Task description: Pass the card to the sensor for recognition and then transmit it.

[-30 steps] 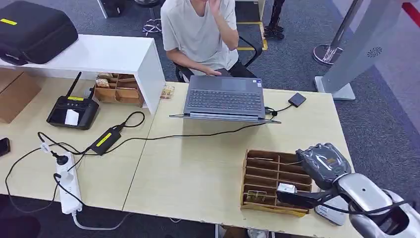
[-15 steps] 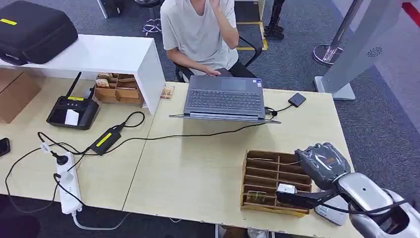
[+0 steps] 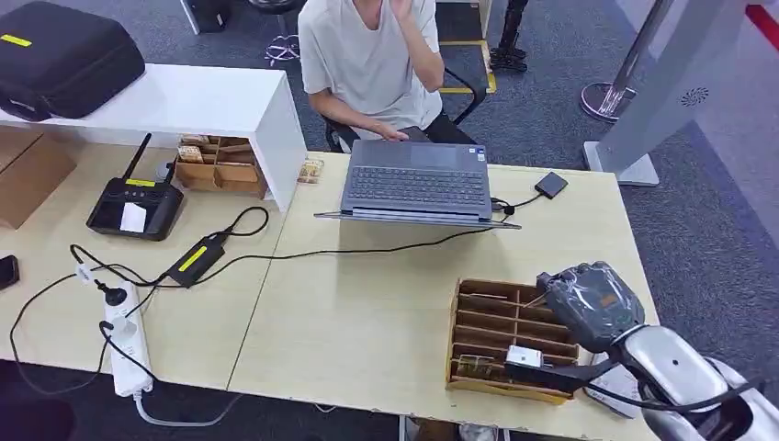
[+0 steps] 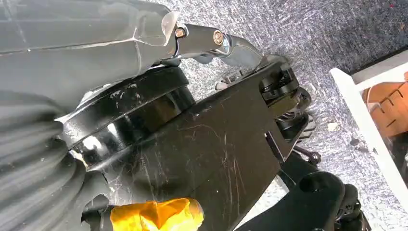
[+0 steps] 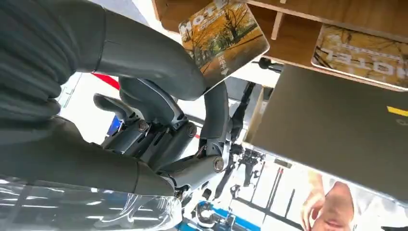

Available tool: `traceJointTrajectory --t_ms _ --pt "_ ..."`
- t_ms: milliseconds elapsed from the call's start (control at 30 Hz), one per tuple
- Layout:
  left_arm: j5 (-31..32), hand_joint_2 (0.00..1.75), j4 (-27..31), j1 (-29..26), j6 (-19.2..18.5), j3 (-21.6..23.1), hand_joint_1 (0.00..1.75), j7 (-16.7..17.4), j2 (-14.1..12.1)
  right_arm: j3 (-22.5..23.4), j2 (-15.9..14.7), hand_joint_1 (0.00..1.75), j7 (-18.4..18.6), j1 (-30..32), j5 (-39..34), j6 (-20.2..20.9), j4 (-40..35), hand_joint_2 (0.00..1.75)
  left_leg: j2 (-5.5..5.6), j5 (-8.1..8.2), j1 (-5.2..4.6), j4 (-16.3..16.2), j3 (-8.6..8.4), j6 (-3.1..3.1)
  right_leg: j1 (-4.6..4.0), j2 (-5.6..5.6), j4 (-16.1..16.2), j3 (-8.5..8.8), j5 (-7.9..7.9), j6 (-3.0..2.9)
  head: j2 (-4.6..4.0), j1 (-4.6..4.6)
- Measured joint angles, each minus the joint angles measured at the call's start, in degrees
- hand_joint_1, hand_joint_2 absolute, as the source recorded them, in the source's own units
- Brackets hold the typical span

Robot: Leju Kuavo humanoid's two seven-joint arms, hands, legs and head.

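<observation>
My right hand [image 3: 589, 303] hovers over the right end of the wooden card organizer [image 3: 487, 312] at the table's front right. In the right wrist view the right hand [image 5: 159, 96] pinches a card [image 5: 223, 36] printed with autumn trees between its thumb and a finger, just clear of the organizer's compartments. A second card of the same print [image 5: 361, 55] lies in a compartment beside it. The small black sensor [image 3: 551, 185] sits at the table's far right, cabled to the laptop [image 3: 415, 179]. My left hand [image 4: 120, 33] hangs beside my body above the carpet with nothing in it.
A person [image 3: 367, 55] sits behind the laptop. A power brick and cables cross the left table toward a white power strip [image 3: 127, 338]. A black handheld controller [image 3: 136, 206], a white shelf [image 3: 184, 101] and a black case [image 3: 60, 55] stand at the left.
My right hand has shifted slightly left and farther over the organizer. The person and the things on the table have not moved.
</observation>
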State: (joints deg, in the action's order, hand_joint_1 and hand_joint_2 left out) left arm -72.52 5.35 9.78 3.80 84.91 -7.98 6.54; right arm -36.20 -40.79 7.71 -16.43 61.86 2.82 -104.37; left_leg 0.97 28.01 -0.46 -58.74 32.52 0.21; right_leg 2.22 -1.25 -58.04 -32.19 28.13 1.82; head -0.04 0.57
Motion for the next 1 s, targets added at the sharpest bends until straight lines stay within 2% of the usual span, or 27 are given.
traceJointTrajectory --t_ms 667,800,1000 --pt "-0.1 1.75 0.0 0.0 0.0 0.0 0.00 0.1 0.0 2.1 0.9 1.75 -0.2 2.8 2.2 -3.3 -2.0 1.75 0.00 0.00 0.00 0.0 0.00 0.00 0.00 0.01 0.0 0.00 0.00 0.00 0.00 0.00" --pt "0.2 1.75 0.0 0.0 0.0 0.0 0.00 0.2 0.0 3.3 2.4 1.75 -1.4 3.8 5.1 -9.1 -2.4 1.75 0.00 0.00 0.01 0.0 0.00 0.00 -0.01 0.01 0.0 0.00 0.00 0.00 0.00 0.00" --pt "1.4 1.75 0.0 0.0 0.0 0.0 0.00 0.3 0.1 5.0 6.9 1.75 -2.3 5.3 9.5 -18.1 -2.3 1.75 -0.01 0.00 0.01 0.0 0.00 0.00 -0.01 0.01 0.0 -0.01 0.01 -0.01 0.00 0.00"
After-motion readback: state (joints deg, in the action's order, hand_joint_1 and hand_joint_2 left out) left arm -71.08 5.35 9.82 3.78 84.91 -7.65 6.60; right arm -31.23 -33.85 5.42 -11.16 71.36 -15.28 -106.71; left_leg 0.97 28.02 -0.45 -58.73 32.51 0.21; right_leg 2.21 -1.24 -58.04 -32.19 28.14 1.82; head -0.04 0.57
